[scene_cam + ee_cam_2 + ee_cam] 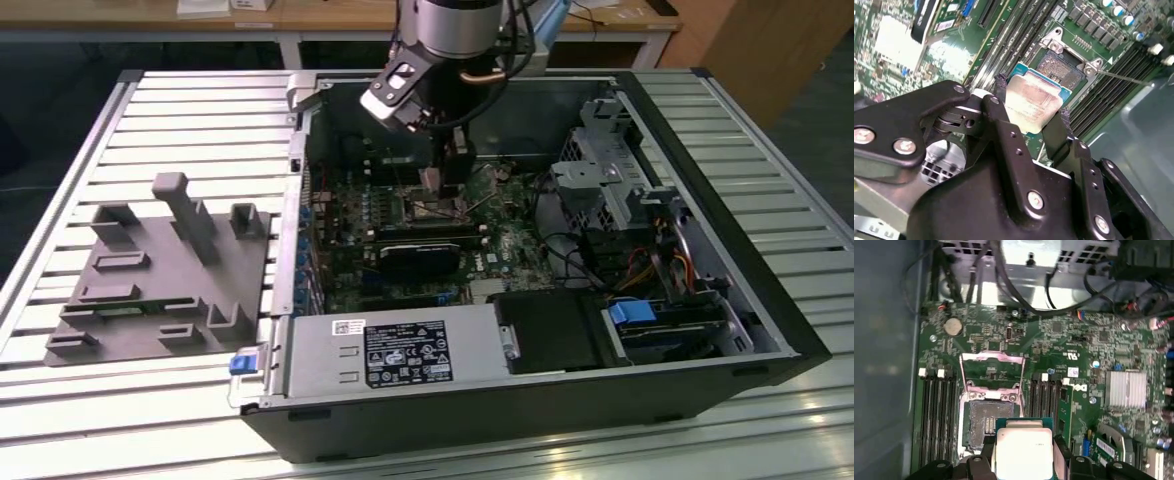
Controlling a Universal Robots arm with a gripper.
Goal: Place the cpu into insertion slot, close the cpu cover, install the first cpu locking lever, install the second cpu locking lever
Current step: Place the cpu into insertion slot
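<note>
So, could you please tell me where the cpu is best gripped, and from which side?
By two opposite edges, from the side of its metal top, as the hand holds the cpu now: it is a thin flat square, and an edge grip leaves the underside free for the insertion slot.

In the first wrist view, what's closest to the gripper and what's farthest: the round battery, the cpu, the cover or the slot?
1. cpu: clamped in the gripper, touching it.
2. slot: just past the cpu, uncovered.
3. cover: flipped open, beyond the slot.
4. battery: farthest, past the cover and off to one side.
</note>
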